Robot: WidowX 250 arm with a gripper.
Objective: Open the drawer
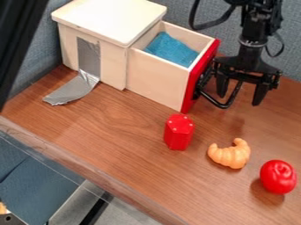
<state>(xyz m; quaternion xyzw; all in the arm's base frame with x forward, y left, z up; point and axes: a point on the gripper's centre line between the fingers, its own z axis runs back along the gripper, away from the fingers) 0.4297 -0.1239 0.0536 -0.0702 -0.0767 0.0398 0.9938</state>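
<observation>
At the left stands the pale wooden cabinet (112,66). From its right side the drawer (154,79) juts well out, a blue cloth (171,49) inside. Beyond its red front (194,83), the claw (239,100) hangs with fingers apart, close to the black handle (222,105). Opening looks essentially done; the claw should now rise gently, neither snagging the handle nor nudging the drawer shut.

Blue-grey fabric walls (44,50) are rising behind a brown wood-grain counter (117,136) and meeting in a corner at the upper left, where a black bar (20,39) is slanting across the view. Soft light is falling on the wood. Beyond the counter's near edge, blue material (38,189) and a grey surface (132,211) are showing below
</observation>
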